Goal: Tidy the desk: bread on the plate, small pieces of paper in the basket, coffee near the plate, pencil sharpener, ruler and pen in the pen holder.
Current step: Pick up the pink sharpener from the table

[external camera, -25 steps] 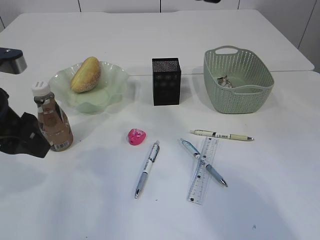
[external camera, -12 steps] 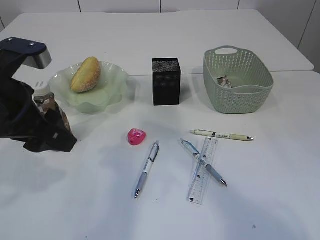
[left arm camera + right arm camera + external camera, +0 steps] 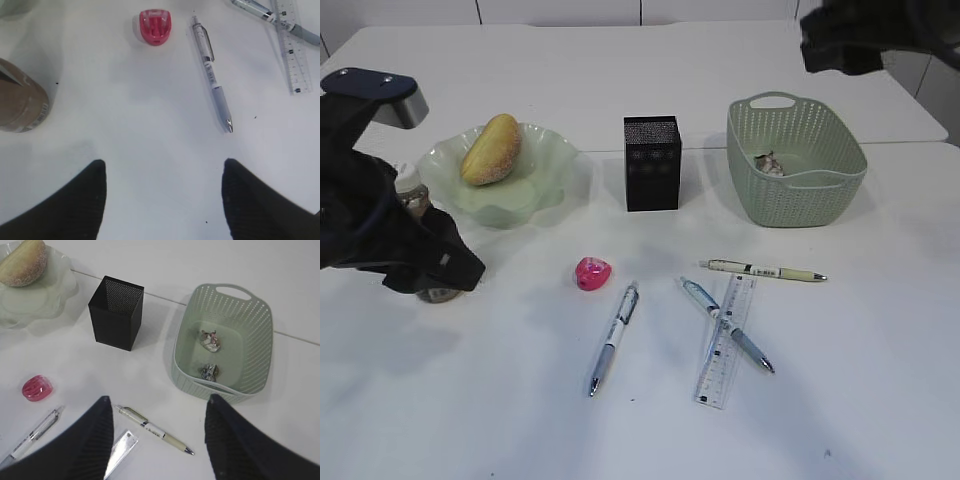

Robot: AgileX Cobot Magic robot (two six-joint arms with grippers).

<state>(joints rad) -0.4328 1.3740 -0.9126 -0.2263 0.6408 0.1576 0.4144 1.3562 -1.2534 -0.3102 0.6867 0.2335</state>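
Left arm has swung in over the coffee (image 3: pixel 420 200) beside the plate (image 3: pixel 545 165); right arm now enters top right. Both grippers (image 3: pixel 162 200) (image 3: pixel 157 440) gape wide, empty. Ruler (image 3: pixel 727 340) lies flat under a pen (image 3: pixel 728 325): thin, slick, probably needs an edge pinch.

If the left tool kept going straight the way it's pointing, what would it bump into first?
Probably bare desk. The open left tool has nothing between its fingers; farther along lie the grey pen and pink sharpener.

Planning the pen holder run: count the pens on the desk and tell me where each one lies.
3. A white-grey pen lies below the pink sharpener; a blue-grey pen lies crossed over the ruler; a cream pen lies in front of the basket. None appears hidden.
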